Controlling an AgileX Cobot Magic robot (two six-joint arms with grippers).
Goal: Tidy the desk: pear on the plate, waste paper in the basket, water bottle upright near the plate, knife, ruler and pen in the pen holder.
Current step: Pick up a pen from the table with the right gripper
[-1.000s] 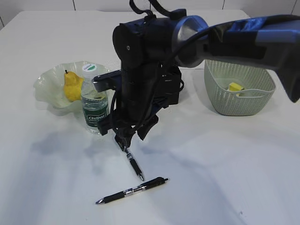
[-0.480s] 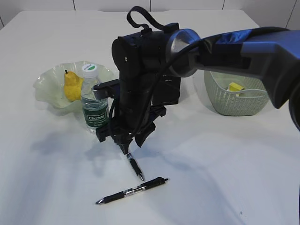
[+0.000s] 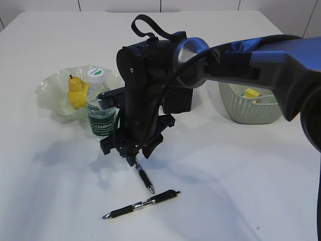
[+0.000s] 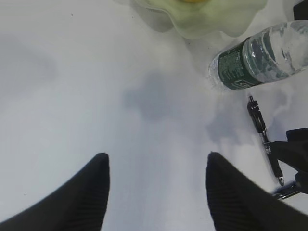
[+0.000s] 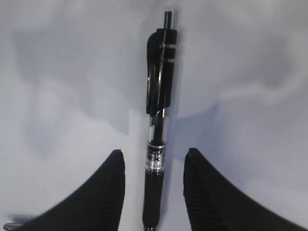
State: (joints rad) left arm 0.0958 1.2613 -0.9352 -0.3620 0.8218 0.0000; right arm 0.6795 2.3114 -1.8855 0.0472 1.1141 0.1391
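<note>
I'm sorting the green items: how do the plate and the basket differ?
The plate is a shallow, glassy pale green dish with a wavy rim; the basket is deeper, opaque sage green, with perforated walls. The plate holds the yellow pear; the basket holds a small yellow object. Both sit on the white desk.

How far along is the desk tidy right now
Done: pear on the plate, water bottle upright beside it, yellow scrap in the basket. In hand: right gripper straddles one pen, not gripping. Left: that pen, a second pen.
</note>
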